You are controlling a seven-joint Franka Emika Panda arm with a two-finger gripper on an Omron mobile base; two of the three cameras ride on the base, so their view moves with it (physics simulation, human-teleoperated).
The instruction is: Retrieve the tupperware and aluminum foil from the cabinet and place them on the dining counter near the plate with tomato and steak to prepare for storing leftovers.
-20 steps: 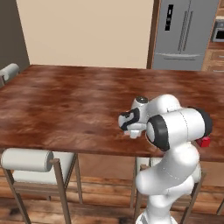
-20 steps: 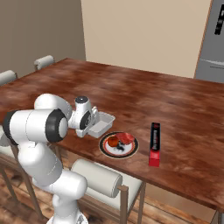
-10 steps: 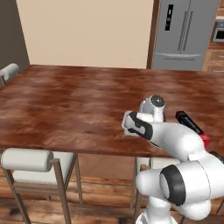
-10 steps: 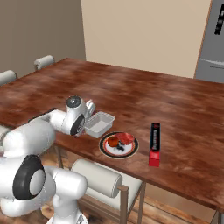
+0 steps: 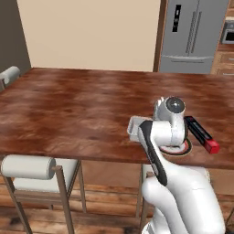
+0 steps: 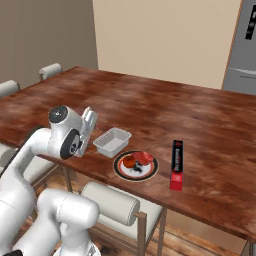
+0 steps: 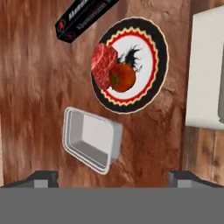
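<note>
Tupperware (image 7: 91, 139), translucent rect. tray on glossy wood counter (image 7: 35, 87); end effector (image 7: 111, 177) released, empty

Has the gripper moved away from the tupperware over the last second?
Yes. Its fingers are spread wide above the tupperware, which sits on the dining counter beside the plate. The hand has swung back toward the counter's near edge.

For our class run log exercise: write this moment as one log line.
gripper: open, above counter | tupperware: on dining counter, beside plate | aluminum foil: on counter, other side of plate | tomato, steak: on plate
</note>
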